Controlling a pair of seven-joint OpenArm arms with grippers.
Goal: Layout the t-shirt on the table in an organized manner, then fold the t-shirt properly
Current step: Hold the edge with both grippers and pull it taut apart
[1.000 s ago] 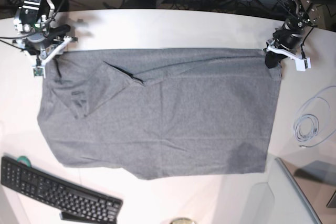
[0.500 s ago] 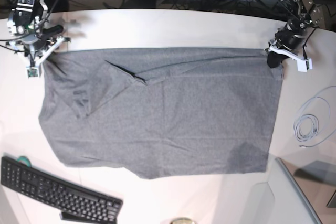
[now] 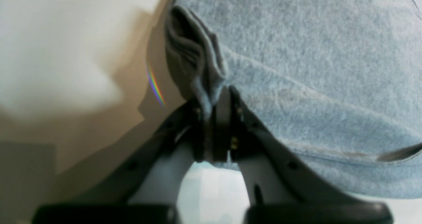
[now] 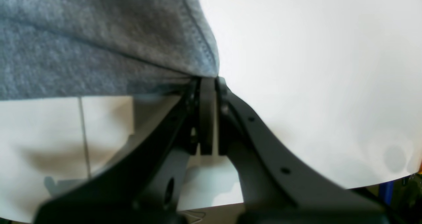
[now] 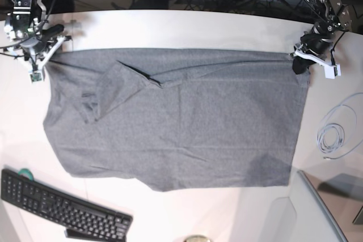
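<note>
Both tools (image 3: pixel 214 118) (image 4: pixel 207 95) clamped, arms apart

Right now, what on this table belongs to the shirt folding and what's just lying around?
Job: t-shirt; table; left fingers and right fingers, each shut on a shirt corner.

Lying about: keyboard; coiled cable.

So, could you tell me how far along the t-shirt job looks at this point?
Mostly laid out: the t-shirt lies spread across the table. In hand: the left gripper and right gripper are each shut on a far corner, with the far edge taut between them. Left: a sleeve remains folded over near the right gripper's side, wrinkles persist, and no proper fold has started.
</note>
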